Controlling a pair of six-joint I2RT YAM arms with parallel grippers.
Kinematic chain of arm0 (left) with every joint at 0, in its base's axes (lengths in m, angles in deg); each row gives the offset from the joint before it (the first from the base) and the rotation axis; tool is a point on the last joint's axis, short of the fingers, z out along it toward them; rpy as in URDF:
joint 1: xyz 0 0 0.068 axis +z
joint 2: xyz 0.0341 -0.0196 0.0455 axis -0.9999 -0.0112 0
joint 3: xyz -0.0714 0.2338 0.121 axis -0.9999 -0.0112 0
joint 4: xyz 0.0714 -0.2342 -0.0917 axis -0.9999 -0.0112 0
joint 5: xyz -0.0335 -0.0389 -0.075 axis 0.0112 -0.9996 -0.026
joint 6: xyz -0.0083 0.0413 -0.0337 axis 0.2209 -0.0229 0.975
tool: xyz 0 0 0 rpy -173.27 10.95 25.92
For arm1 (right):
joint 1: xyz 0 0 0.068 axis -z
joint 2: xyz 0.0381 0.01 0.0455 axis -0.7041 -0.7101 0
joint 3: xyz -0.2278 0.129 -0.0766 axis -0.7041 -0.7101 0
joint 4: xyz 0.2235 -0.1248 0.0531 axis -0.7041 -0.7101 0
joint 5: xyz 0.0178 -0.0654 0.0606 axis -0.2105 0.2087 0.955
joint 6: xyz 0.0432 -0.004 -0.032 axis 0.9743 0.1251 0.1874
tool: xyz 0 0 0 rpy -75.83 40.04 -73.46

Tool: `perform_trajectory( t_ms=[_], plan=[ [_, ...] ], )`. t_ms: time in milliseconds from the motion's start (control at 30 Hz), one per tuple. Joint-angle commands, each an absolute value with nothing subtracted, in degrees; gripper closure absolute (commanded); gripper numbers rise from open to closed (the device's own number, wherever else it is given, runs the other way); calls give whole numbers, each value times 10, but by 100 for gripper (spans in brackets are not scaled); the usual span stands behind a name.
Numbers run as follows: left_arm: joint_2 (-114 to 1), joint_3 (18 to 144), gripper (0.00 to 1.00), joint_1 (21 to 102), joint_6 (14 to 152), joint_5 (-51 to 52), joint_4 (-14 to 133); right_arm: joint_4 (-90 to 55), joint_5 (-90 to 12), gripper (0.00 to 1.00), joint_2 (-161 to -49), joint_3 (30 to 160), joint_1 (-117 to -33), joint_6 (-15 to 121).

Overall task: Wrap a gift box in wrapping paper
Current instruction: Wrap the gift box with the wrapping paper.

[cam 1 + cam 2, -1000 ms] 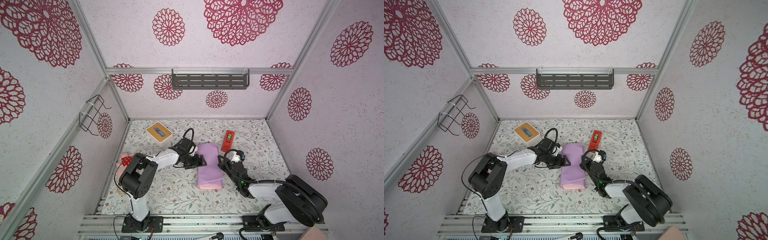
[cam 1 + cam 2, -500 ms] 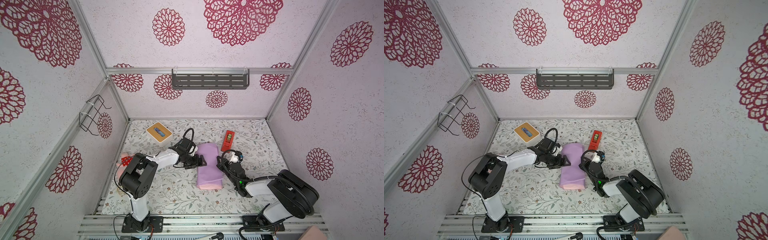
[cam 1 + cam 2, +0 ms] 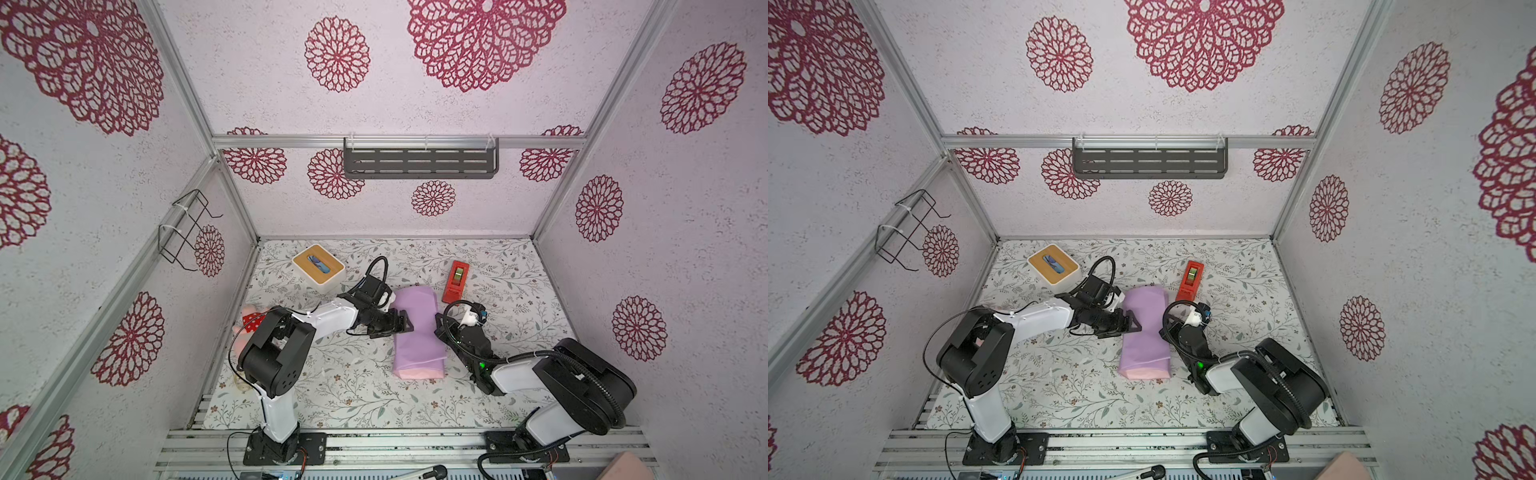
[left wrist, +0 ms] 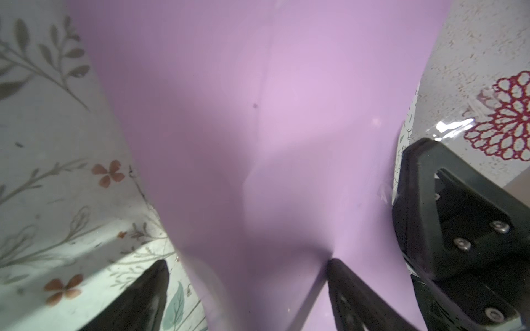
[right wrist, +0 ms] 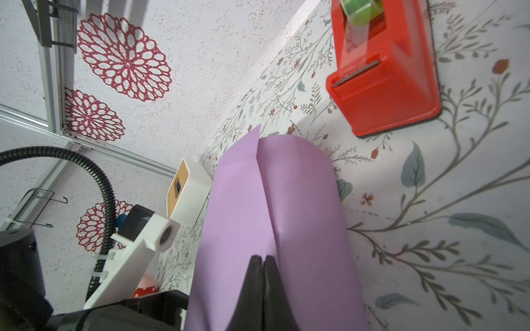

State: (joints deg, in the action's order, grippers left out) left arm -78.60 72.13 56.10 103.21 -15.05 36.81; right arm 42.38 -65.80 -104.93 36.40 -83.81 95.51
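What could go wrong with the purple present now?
The right gripper, shut, rests on the wrapping paper by its overlapping seam; if that seam isn't taped yet, lifting off might let it spring open. One finger of the open left gripper dents the paper, which could crease or tear it.

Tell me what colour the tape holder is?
The tape holder is bright red, holding a green tape roll. Best seen in the right wrist view.
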Motion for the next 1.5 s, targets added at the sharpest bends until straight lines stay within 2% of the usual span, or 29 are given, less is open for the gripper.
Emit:
perform_trajectory(
  t_ms=[0,1467],
  plan=[
    [-816,702,12,562,1025,-100,322,439,-653,100,-1053,361,-833,938],
    [-813,696,12,569,1030,-110,332,341,-593,100,-1023,364,-811,865]
  ],
)
